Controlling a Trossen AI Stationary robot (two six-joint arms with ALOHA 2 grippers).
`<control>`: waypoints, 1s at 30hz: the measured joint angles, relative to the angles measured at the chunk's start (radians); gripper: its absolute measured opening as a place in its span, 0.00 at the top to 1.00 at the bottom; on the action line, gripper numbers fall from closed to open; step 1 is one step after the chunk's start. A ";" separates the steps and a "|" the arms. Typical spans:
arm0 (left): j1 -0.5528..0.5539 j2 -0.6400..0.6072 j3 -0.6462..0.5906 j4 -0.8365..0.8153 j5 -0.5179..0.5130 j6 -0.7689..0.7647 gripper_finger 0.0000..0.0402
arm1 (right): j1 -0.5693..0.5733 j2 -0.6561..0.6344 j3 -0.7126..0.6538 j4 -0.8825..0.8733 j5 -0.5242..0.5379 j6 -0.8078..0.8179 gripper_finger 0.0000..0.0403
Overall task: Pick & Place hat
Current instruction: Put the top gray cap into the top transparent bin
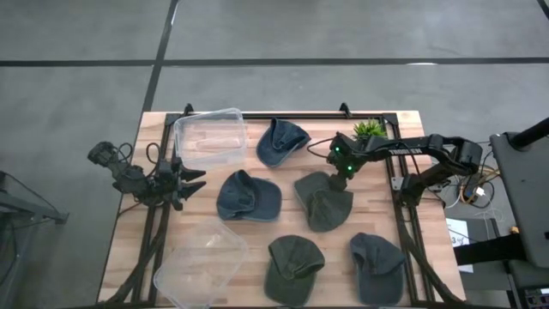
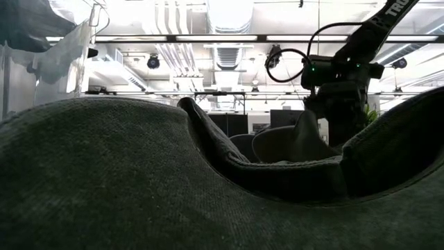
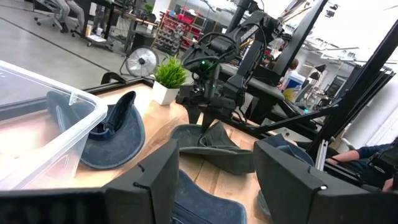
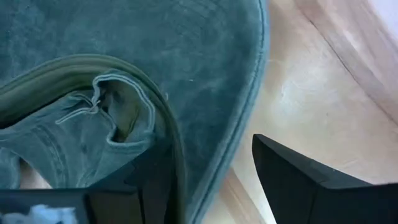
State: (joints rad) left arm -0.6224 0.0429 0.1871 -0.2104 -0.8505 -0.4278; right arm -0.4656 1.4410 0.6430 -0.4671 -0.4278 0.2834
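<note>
At frame left the left pincer point(image 1: 190, 182) hangs open and empty just beside two clear bins point(image 1: 210, 137), neither holding a hat. Right of centre the right pincer point(image 1: 336, 180) stands spread over the crumpled olive hat point(image 1: 324, 202), one finger against its brim, on the bench point(image 1: 257, 227).

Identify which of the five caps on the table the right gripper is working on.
The olive cap in the middle row, right of the blue cap. The right gripper sits over its rim, fingers open; the other four lie untouched.
</note>
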 joint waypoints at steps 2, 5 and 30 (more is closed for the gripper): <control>0.000 0.000 0.000 0.000 0.000 0.000 0.50 | 0.000 -0.001 0.000 0.005 -0.001 -0.003 0.48; 0.000 0.000 0.000 0.000 0.000 0.000 0.50 | 0.000 -0.001 0.000 0.010 -0.017 -0.003 0.49; 0.000 0.000 0.000 0.000 0.000 -0.013 0.50 | 0.002 -0.149 0.131 -0.009 -0.122 0.116 0.97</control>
State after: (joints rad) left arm -0.6224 0.0429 0.1871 -0.2104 -0.8505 -0.4409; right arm -0.4635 1.2925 0.7740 -0.4759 -0.5500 0.3991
